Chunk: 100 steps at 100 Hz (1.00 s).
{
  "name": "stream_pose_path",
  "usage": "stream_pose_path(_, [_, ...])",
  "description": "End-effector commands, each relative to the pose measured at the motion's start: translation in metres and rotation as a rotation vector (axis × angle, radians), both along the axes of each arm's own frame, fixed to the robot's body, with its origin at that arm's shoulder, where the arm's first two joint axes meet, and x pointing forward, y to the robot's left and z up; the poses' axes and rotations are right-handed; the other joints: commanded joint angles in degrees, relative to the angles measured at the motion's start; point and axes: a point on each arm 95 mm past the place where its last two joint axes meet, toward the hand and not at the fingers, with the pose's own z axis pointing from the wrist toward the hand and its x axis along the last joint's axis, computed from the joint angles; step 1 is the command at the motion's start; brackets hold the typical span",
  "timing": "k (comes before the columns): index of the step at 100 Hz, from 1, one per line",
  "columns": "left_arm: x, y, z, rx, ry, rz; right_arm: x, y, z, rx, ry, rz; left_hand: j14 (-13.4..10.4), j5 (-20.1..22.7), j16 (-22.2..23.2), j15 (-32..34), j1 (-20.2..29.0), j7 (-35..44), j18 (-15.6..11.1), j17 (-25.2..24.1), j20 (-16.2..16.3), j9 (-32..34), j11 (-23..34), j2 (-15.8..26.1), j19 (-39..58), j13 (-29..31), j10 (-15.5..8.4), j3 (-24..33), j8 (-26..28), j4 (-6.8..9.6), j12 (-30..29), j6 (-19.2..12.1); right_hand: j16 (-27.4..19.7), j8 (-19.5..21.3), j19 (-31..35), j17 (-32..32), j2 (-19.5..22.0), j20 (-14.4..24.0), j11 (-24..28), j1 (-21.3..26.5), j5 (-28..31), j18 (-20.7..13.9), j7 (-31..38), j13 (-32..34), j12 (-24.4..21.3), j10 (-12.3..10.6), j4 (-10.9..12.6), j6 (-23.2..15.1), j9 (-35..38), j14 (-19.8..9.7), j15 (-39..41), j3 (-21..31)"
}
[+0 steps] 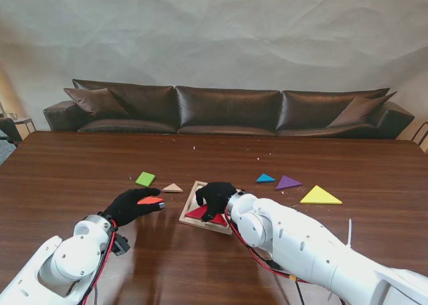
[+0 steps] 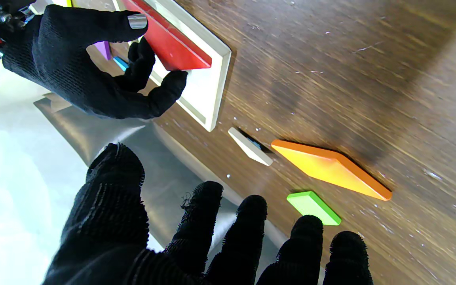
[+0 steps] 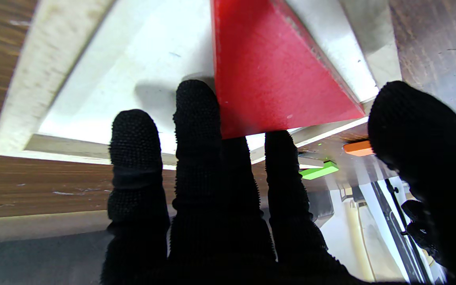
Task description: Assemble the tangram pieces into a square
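Resting inside the pale square wooden tray, a large red triangular tangram piece occupies the side of the tray nearer the robot; a second red area shows beside it, and the views do not settle whether it is a separate piece. The right hand, in a black glove, sits over the tray with its fingers spread and curved against the red triangle's edge; in the right wrist view one fingertip touches that edge, and whether the hand actually grips the piece cannot be told.

To the left of the tray, the black-gloved left hand hovers with fingers apart, holding nothing. An orange parallelogram piece lies flat on the dark brown wooden table just beyond its fingertips. Just left of the tray's far corner lies a small tan triangle, and farther left a green square piece.

To the right of the tray, well apart from it, lie a small blue triangle, a purple triangle and a large yellow triangle. Beyond the table's far edge stands a dark brown leather sofa.
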Motion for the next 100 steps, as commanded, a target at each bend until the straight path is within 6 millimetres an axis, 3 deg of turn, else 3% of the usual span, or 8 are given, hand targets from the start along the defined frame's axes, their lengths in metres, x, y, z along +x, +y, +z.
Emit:
stream_pose_path(1, [-0.002, -0.001, -0.001, 0.001, 0.013, -0.011, -0.007, -0.001, -0.011, -0.019, 0.041, 0.005, -0.34, 0.29, 0.53, 0.23, 0.41, -0.04, -0.93, 0.27, 0.05, 1.11, -0.15, 1.70, -0.15, 0.44, 0.19, -0.95, -0.20, 1.18, 0.67, 0.15, 0.43, 0.70, 2.50, -8.19, -0.26, 1.14, 0.32, -1.75, 0.98, -0.38, 0.25, 3.03, -0.03, -0.46, 0.49, 0.66, 2.96, -0.90, 0.95, 0.04])
stream_pose_path(100, [-0.004, -0.002, -0.002, 0.013, 0.020, -0.003, -0.011, -0.011, -0.013, 0.010, 0.052, -0.005, -0.39, 0.26, 0.55, 0.25, 0.43, -0.07, -0.95, 0.25, 0.05, 1.05, -0.16, 1.83, -0.14, 0.47, 0.23, -1.01, -0.23, 1.18, 0.67, 0.19, 0.67, 0.93, 4.07, -6.49, 0.27, 2.02, 0.15, -1.36, 0.61, -0.46, -0.30, 4.63, -0.07, -0.26, 0.58, 1.03, 3.37, -1.22, 0.87, -0.10])
